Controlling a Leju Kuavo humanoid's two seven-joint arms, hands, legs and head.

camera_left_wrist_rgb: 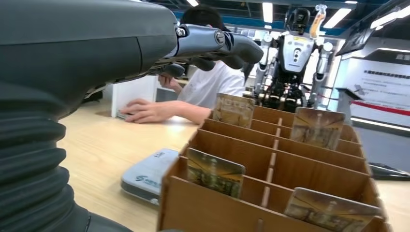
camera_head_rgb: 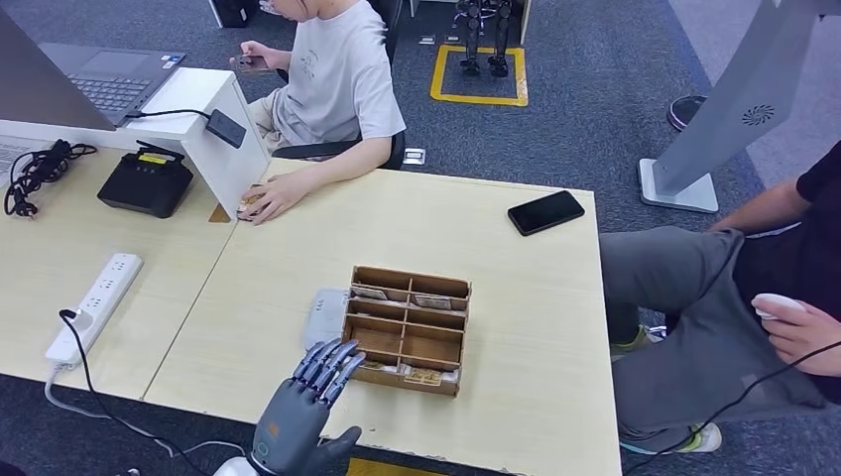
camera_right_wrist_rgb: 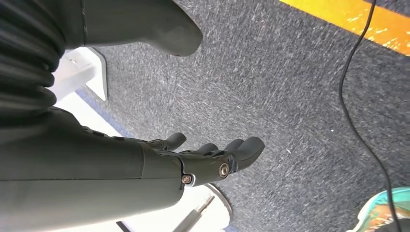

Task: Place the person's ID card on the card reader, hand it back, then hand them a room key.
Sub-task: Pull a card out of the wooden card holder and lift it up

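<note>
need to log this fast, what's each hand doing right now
left hand: open, holding nothing, over the table by the wooden card box
right hand: open, holding nothing

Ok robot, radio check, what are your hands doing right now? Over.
Left hand open, hovering by the key box. Right hand open, hanging over the floor. Card reader bare. Nothing blocking.

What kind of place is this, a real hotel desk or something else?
Probably a robotics lab staged as a hotel reception, not a real one. A wooden card box and card reader sit on a plain table, and other humanoid robots stand behind.
</note>
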